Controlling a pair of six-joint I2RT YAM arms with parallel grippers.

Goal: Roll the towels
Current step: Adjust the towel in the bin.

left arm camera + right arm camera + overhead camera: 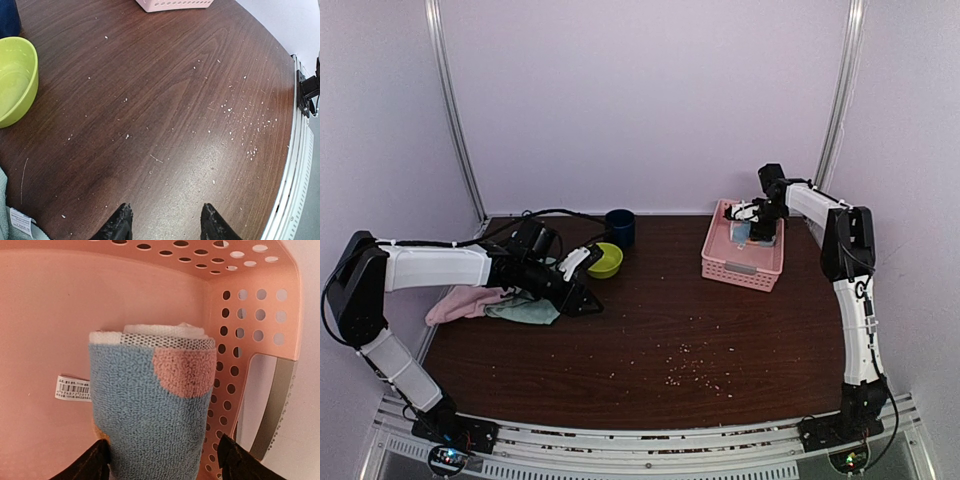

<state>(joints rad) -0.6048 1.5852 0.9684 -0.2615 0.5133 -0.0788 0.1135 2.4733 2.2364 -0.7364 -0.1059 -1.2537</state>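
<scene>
A rolled light blue towel with a pink patch (150, 400) stands inside the pink basket (50, 300), against its perforated side wall. My right gripper (160, 460) reaches into the basket (740, 268) from above. It is open, its fingers on either side of the roll, the left finger touching and the right finger (245, 462) a little apart. A pink towel (460, 303) and a mint green towel (525, 312) lie crumpled at the table's left edge. My left gripper (582, 298) hovers just right of them, open over bare wood (162, 222).
A lime-green bowl (605, 260) and a dark blue cup (619, 227) sit behind the left gripper. Crumbs are scattered across the middle of the brown table (690, 370). A barcode label (72, 388) sticks out from the rolled towel.
</scene>
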